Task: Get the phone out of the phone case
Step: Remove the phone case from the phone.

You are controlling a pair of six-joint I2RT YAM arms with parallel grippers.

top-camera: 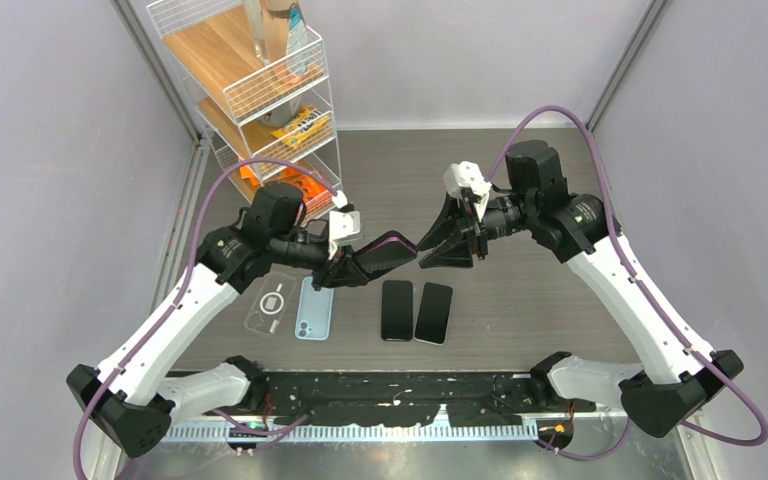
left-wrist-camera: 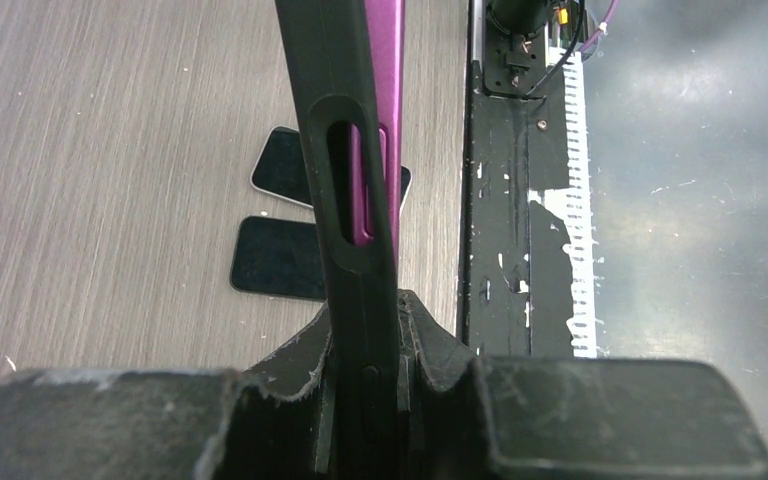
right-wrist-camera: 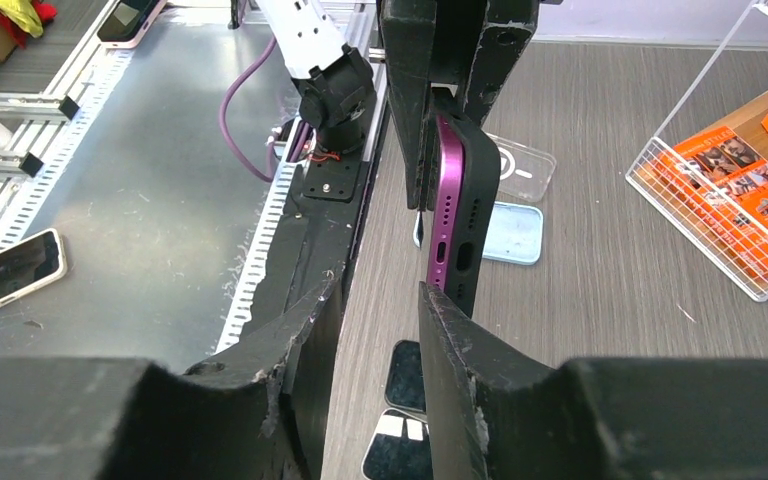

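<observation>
A purple phone (top-camera: 397, 239) sits in a black phone case (top-camera: 385, 258), held in the air over the table's middle. My left gripper (top-camera: 345, 268) is shut on one end of the cased phone; in the left wrist view the case (left-wrist-camera: 345, 150) rises edge-on from between the fingers (left-wrist-camera: 365, 315), purple phone edge (left-wrist-camera: 388, 80) showing beside it. My right gripper (top-camera: 430, 255) is at the other end, open. In the right wrist view the gap between its fingers (right-wrist-camera: 375, 288) holds nothing; the phone's bottom edge (right-wrist-camera: 445, 210) and case (right-wrist-camera: 480, 190) stand just past the right fingertip (right-wrist-camera: 435, 310).
Two dark phones (top-camera: 397, 310) (top-camera: 434, 313) lie on the table below the held one. A light blue phone (top-camera: 314, 308) and a clear case (top-camera: 272, 303) lie to their left. A wire rack (top-camera: 260, 90) with packets stands at the back left.
</observation>
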